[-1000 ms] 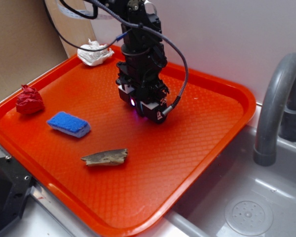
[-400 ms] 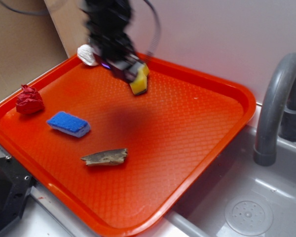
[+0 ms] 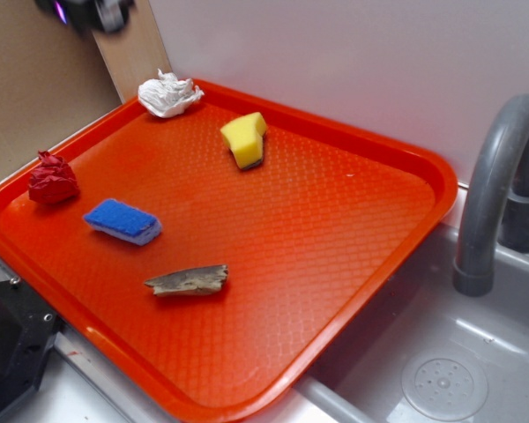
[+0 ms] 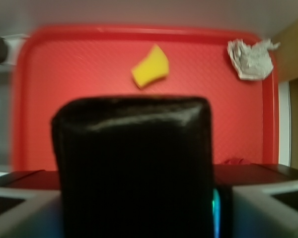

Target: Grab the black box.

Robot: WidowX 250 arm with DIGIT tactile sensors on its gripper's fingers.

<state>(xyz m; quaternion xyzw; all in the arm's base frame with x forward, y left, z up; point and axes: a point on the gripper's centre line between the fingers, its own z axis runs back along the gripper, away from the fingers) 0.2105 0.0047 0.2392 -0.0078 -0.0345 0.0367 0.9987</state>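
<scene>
black box (image 4: 134, 168) clamped in hand (image 4: 139, 208), above tray (image 4: 79, 84)

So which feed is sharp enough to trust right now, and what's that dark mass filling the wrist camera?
Exterior view: sharp on the orange tray and yellow sponge, but the claw at the top-left edge is motion-blurred. Wrist view: soft overall; the mass is the black box, glossy with a faint highlight, close between the fingers and out of focus.

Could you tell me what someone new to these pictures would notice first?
In the wrist view, the black box fills the foreground, held between the fingers above the orange tray. On the tray, the yellow sponge wedge lies near the far rim, the blue sponge toward the left.
</scene>
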